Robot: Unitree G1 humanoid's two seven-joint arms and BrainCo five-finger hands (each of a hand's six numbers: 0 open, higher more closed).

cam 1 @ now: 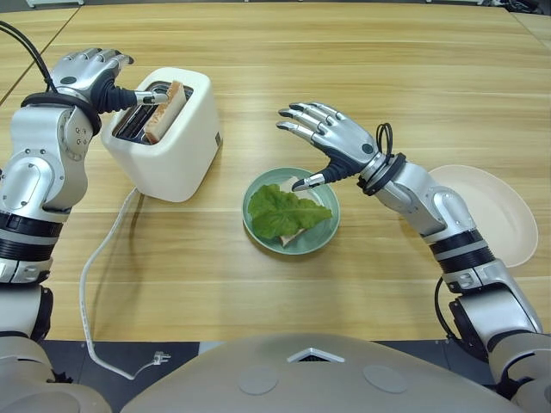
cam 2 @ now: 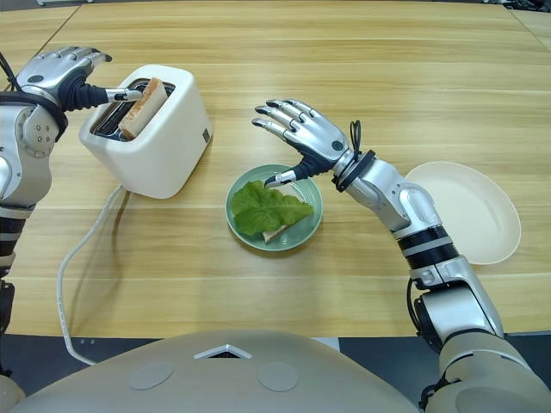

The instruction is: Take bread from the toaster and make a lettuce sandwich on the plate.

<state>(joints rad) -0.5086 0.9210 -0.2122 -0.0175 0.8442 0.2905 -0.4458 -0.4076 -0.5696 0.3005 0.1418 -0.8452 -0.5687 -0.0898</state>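
A white toaster [cam 1: 172, 142] stands at the left with a slice of bread [cam 1: 166, 112] sticking up from its slot. My left hand [cam 1: 95, 77] is at the toaster's top left, open, its thumb near the upper end of that slice. A green plate [cam 1: 320, 232] sits in the middle and holds a lettuce leaf [cam 1: 284, 211] lying on a slice of bread [cam 1: 293, 232]. My right hand [cam 1: 331, 138] hovers open well above and right of the plate, fingers spread, the thumb tip high above the leaf.
A larger cream plate [cam 1: 495, 211] lies at the right, partly behind my right forearm. The toaster's white cord [cam 1: 90, 284] runs toward the table's front edge, ending in a plug [cam 1: 159, 357].
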